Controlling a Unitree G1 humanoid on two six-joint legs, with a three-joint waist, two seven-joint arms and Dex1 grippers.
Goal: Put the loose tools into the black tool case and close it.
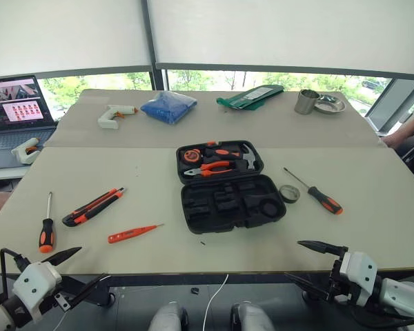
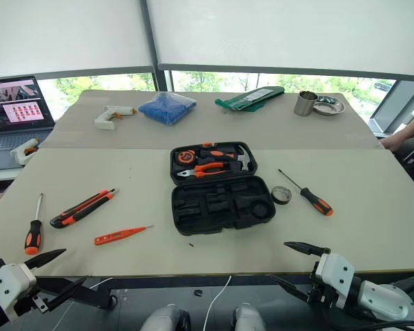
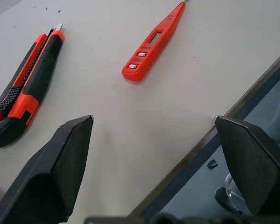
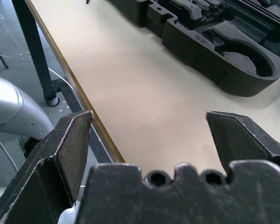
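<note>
Both grippers' fingers, left (image 1: 67, 271) and right (image 1: 309, 262), spread apart at the table edge, the black tool case (image 1: 228, 196) open beyond them

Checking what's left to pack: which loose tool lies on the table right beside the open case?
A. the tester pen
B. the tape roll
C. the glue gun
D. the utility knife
B: the tape roll sits just off the right side of the tool case; the others lie well away.

no readable text, tester pen (image 3: 154, 43) markings too small, laptop (image 1: 17, 110) screen illegible
</note>
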